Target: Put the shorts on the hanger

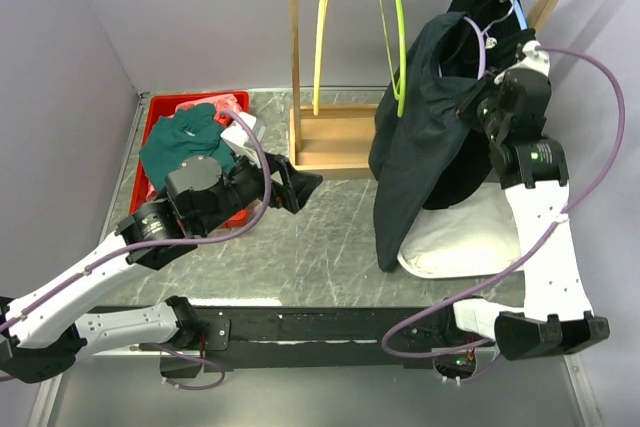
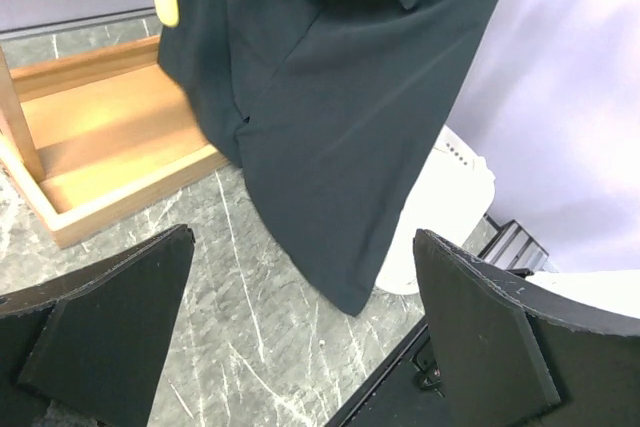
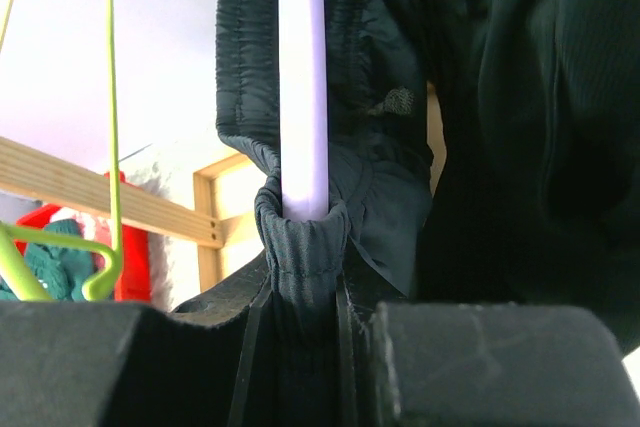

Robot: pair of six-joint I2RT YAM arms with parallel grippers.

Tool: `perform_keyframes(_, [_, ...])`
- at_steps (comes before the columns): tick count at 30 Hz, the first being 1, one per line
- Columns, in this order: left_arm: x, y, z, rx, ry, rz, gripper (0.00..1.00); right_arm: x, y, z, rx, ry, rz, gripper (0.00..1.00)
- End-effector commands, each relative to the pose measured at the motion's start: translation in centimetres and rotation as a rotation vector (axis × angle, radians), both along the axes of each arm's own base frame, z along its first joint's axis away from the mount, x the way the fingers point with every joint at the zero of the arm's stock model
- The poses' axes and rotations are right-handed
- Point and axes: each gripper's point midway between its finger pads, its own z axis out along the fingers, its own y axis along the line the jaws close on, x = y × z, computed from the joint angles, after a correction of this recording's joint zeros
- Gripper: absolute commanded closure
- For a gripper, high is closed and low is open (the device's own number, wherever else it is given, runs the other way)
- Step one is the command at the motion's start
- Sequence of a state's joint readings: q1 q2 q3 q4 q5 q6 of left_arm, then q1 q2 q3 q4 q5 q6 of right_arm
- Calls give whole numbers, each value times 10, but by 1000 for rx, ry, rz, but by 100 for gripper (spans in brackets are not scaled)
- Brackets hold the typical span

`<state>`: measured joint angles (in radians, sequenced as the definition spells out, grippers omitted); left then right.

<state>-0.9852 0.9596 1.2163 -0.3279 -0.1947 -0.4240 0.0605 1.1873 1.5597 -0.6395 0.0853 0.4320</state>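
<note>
Shorts (image 1: 420, 152) hang dark and floppy at the upper right of the top view, draped over the lilac hanger (image 3: 302, 77) and reaching down to a white pad (image 1: 470, 242). The right gripper (image 3: 305, 347) is closed to a narrow gap, pinching a bunched fold of the waistband; the hanger's bar runs down into that fold just above the fingers. The left gripper (image 2: 300, 327) stands spread wide at centre left, holding nothing, with the shorts well apart to its upper right.
</note>
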Motion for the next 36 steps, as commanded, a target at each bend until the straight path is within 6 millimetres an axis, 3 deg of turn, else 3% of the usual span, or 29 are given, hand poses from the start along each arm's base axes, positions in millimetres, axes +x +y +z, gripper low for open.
perform_keyframes(1, [-6,5,29,-18,-53,-21,3,5,-9,69,-64,-189,-10,100])
perform_keyframes(6, [-5,7,27,12,-56,-12,3,7,-10,94,-117,-232,-1,100])
perform_keyframes(19, [4,-3,11,95,-48,-17,3,25,-15,107,-282,-239,29,100])
perform_keyframes(25, [14,-9,10,146,-60,-1,4,21,-17,128,-321,-302,20,100])
perform_keyframes(30, [21,-16,11,165,-70,3,4,19,-19,133,-345,-319,7,100])
perform_keyframes(36, [25,-25,13,175,-70,-9,4,38,-18,132,-393,-295,24,100])
